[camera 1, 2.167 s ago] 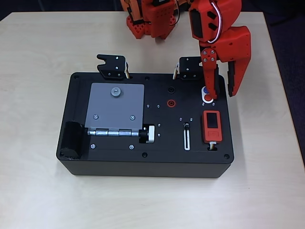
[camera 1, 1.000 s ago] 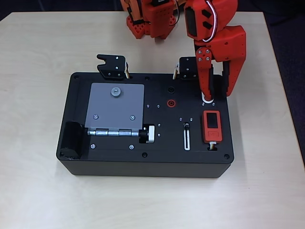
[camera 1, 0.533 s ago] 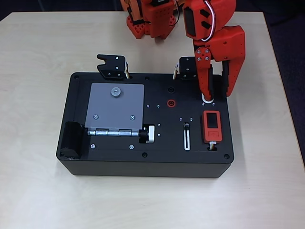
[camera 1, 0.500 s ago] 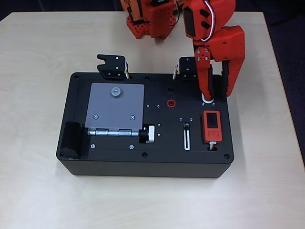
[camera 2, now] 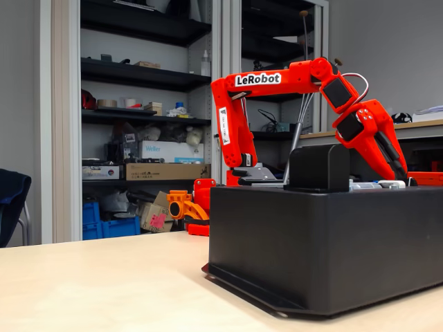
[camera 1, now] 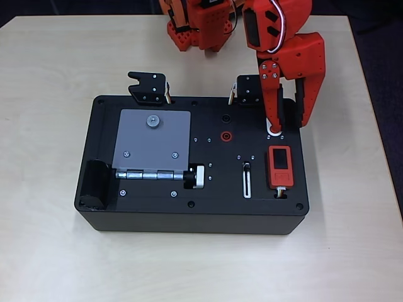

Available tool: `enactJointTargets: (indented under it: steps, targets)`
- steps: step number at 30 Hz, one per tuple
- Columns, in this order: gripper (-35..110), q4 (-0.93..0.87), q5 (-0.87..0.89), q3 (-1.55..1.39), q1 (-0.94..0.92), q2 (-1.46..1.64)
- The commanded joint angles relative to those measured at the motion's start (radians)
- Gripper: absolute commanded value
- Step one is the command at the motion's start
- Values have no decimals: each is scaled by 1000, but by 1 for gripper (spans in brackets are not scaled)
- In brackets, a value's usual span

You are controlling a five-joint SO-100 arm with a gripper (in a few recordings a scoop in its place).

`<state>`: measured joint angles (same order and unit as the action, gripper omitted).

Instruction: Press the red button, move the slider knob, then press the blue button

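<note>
One black box (camera 1: 157, 207) on surface (camera 1: 50, 63). One orange arm (camera 2: 277, 79). Tool (camera 1: 288, 126), fingers apart, over box's far right corner; barely shifted since half second ago, left finger still on white oval surround (camera 1: 274, 131), blue button covered, red button partly visible. One red device (camera 1: 279, 167) just below. One slider knob (camera 1: 247, 167) left of device, at slot top.

Box (camera 1: 157, 214) at centre of table (camera 1: 50, 251) in overhead view; arm base (camera 1: 195, 28) behind it at top centre. On box lid: hinged plate (camera 1: 153, 139) left of centre, cylindrical handle (camera 1: 197, 177) at its lower right corner, slider track (camera 1: 247, 182) right of that with slider knob (camera 1: 247, 167) at its upper end, screen device (camera 1: 279, 166) further right. Gripper (camera 1: 288, 126) over lid's upper right, above screen device.
</note>
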<state>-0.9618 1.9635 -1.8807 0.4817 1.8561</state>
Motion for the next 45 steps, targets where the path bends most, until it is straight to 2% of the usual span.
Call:
enactJointTargets:
  steps: [1, 24, 27, 31, 35, 41, 45]
  targets:
    - [10, -2, 25, -15, 12, 40]
    - [10, 71, 48, -67, 20, 54]
    - [10, 32, 40, -28, 20, 52]
    - [10, -67, -46, 92, -9, 37]
    - [10, -92, -147, 158, -55, 28]
    - [10, -38, -391, 255, -138, -9]
    - [10, 0, -439, 242, -167, -20]
